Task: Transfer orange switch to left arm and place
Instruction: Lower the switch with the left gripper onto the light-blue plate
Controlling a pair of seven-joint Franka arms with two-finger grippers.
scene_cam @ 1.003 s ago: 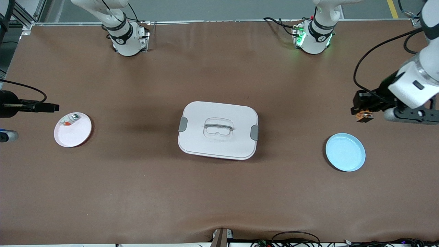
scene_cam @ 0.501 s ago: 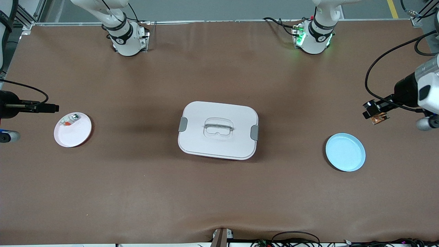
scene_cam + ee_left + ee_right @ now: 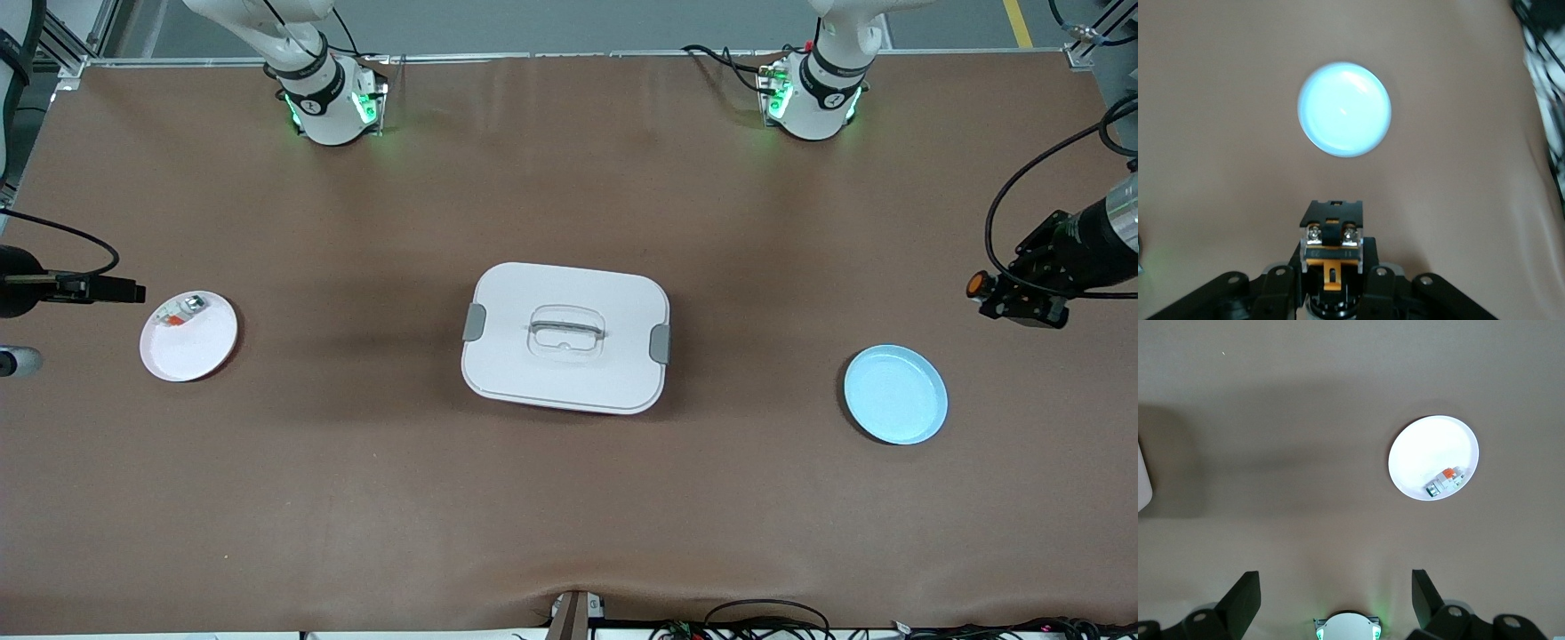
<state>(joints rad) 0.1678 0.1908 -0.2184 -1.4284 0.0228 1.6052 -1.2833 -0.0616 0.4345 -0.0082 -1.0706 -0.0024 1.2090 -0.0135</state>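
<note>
The left tool [image 3: 1000, 298] is held up in the air at the left arm's end of the worktop [image 3: 356, 498], clenched on the orange switch [image 3: 978, 284], whose round orange cap sticks out from the black body toward the box [image 3: 565, 337]. In the left wrist view the switch [image 3: 1332, 243] is seen gripped between the fingers [image 3: 1288, 283] of that tool [image 3: 1333, 293], its black terminal block with two screws and an orange tab turned to the camera. The light blue plate [image 3: 895, 394] lies on the worktop near this tool and apart from it, closer to the front camera; it appears as a pale blue disc [image 3: 1344, 109] in the left wrist view. The white lidded box with grey side latches sits well apart from both tools, midway along the worktop. The right tool [image 3: 116, 288] is held at the right arm's end, its fingers [image 3: 1245, 600] spread wide and released, gripping nothing. Just beside it lies the white plate [image 3: 188, 336], in which a small pale part with an orange bit [image 3: 1446, 481] rests against the rim.
</note>
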